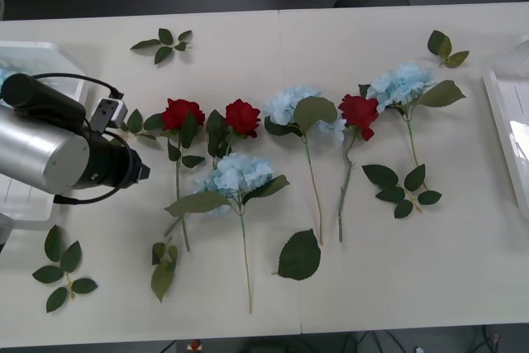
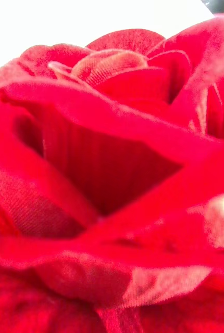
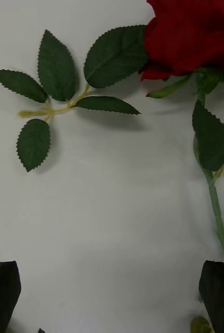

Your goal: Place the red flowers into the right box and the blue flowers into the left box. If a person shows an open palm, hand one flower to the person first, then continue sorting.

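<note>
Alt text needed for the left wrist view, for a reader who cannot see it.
The left gripper hangs open over the white table, its two black fingertips at the corners. A red rose with a leafy green stem lies beside one fingertip, and a loose leaf sprig lies next to the bloom.
</note>
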Controlling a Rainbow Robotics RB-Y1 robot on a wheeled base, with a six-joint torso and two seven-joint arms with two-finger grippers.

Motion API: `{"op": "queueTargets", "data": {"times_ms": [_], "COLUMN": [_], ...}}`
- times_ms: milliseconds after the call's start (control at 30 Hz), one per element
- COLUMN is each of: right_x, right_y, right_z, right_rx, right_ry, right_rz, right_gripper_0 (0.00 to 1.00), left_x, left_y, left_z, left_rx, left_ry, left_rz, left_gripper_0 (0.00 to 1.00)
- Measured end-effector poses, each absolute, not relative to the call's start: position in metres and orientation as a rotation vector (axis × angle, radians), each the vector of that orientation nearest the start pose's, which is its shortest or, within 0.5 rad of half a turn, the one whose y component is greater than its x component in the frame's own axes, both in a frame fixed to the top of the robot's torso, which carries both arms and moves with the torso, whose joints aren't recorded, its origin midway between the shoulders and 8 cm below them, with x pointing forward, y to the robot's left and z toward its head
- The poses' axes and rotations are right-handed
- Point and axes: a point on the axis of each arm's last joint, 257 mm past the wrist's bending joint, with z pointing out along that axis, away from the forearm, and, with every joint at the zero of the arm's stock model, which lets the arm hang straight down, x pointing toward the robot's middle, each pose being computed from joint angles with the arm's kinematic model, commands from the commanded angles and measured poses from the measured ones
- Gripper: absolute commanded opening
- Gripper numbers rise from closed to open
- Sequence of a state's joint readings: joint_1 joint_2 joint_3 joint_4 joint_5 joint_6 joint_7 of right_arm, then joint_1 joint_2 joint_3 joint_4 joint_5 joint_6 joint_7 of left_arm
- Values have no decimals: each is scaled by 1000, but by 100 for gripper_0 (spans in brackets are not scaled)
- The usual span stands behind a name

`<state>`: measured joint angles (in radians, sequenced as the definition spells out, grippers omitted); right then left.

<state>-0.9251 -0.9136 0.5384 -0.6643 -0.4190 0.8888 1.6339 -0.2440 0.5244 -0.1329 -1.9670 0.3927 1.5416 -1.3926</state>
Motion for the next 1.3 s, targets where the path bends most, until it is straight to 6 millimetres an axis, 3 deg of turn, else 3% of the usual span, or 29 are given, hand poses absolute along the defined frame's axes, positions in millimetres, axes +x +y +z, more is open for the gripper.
{"op": "queueTargets", "data": {"times_ms": [67, 100, 133, 367, 600, 733, 900, 1067, 1233, 1300], "right_x": [590, 590, 592, 598, 597, 592, 588, 560, 544, 542], "right_y": [-609, -607, -603, -590, -580, -538, -459, -394, -362, -357], "right_z": [-177, -181, -184, -192, -200, -213, -208, -209, -214, -215], "right_rx": [-164, -154, -142, -132, -111, -175, -463, -566, -567, -511], "right_ry": [2428, 2430, 2429, 2420, 2450, 2558, 2628, 2723, 2772, 2783], "right_rz": [-943, -936, -925, -891, -831, -689, -455, -185, -9, 22], "right_gripper_0": [5, 12, 30, 70, 99, 100, 100, 100, 100, 100], "left_x": [457, 456, 456, 458, 472, 481, 492, 505, 508, 508], "left_y": [259, 253, 247, 229, 216, 210, 205, 204, 200, 198], "left_z": [-272, -277, -282, -318, -330, -326, -324, -335, -338, -339], "left_rx": [279, 291, 300, 291, 267, 223, 206, 197, 214, 219], "left_ry": [2561, 2564, 2568, 2610, 2611, 2607, 2596, 2595, 2594, 2597], "left_rz": [113, 111, 104, 43, 10, -11, -31, -38, -35, -35], "left_gripper_0": [100, 100, 100, 100, 100, 100, 100, 100, 100, 89]}}
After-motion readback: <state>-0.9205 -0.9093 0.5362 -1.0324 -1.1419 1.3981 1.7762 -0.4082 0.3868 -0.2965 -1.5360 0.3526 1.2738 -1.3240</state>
